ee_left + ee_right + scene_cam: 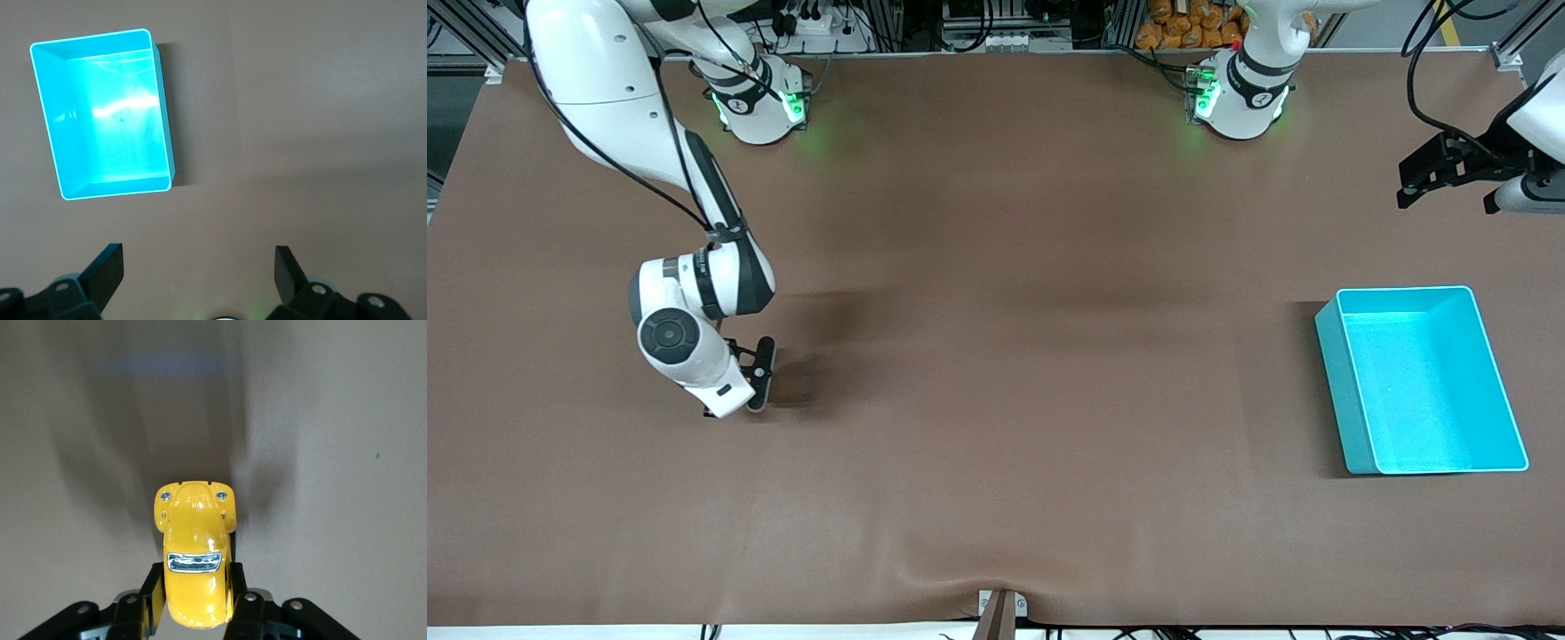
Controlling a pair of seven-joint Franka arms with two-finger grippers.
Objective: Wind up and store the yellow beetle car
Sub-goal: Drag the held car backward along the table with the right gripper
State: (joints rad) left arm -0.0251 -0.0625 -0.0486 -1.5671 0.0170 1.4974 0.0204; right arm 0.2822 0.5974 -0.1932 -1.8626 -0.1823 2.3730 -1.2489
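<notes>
The yellow beetle car (195, 550) sits clamped between the right gripper's (195, 600) closed jaws; the left gripper (199, 267) waits, jaws wide.

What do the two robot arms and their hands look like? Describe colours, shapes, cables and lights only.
Both arms are glossy white with rounded shells and dark grey or black joint bands. The right arm has a round dark cap at its wrist and thin black cables along it. Each base glows green. The left hand and the right hand are black, with two flat fingers each.
</notes>
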